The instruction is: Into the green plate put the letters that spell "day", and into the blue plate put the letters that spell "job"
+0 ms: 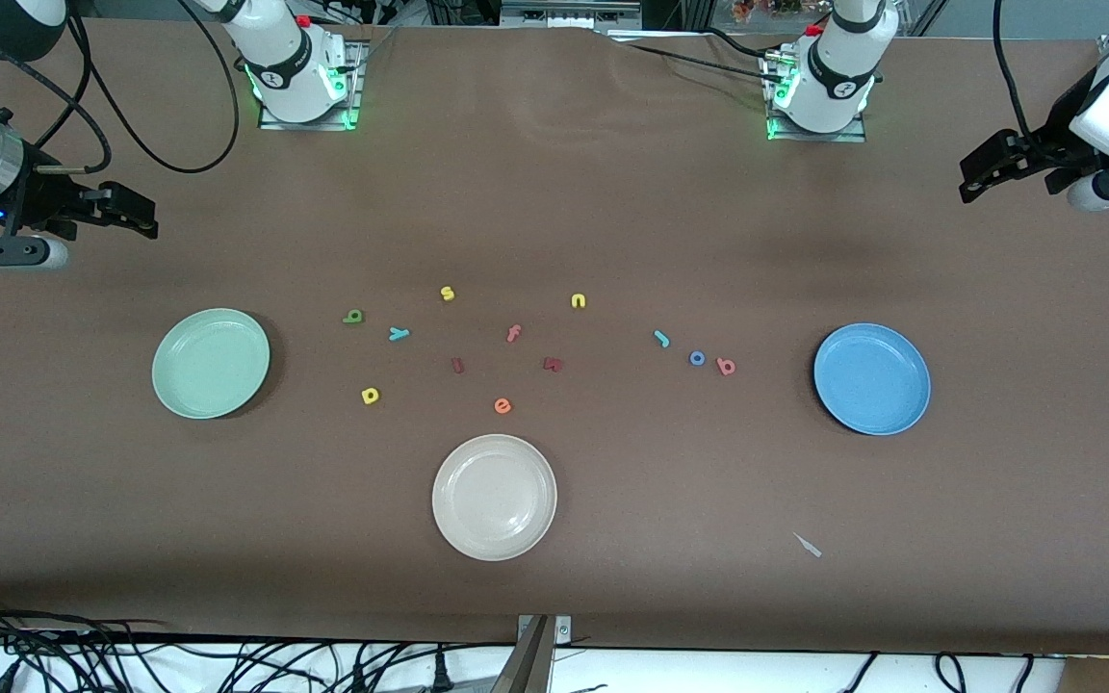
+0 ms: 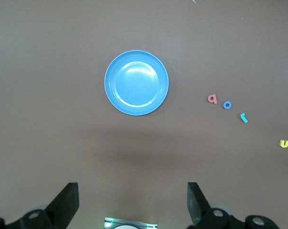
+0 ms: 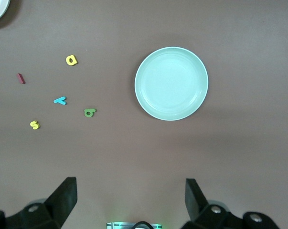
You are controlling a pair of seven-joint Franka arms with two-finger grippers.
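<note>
The green plate [image 1: 211,363] lies toward the right arm's end, the blue plate [image 1: 871,378] toward the left arm's end. Beside the green plate lie the yellow a [image 1: 370,396], green d [image 1: 353,317] and teal y [image 1: 399,334]. Beside the blue plate lie the teal j [image 1: 661,338], blue o [image 1: 697,358] and salmon b [image 1: 726,367]. My right gripper [image 1: 145,214] hangs open and empty, high over its table end; its wrist view shows the green plate [image 3: 171,83]. My left gripper [image 1: 968,183] is likewise open and empty, looking down on the blue plate [image 2: 136,82].
A cream-white plate [image 1: 494,497] sits nearest the front camera, mid-table. Other letters lie between the groups: yellow s [image 1: 448,294], yellow n [image 1: 579,301], salmon f [image 1: 513,334], orange e [image 1: 502,406] and two dark red ones [image 1: 457,365]. A small pale scrap [image 1: 808,546] lies near the front edge.
</note>
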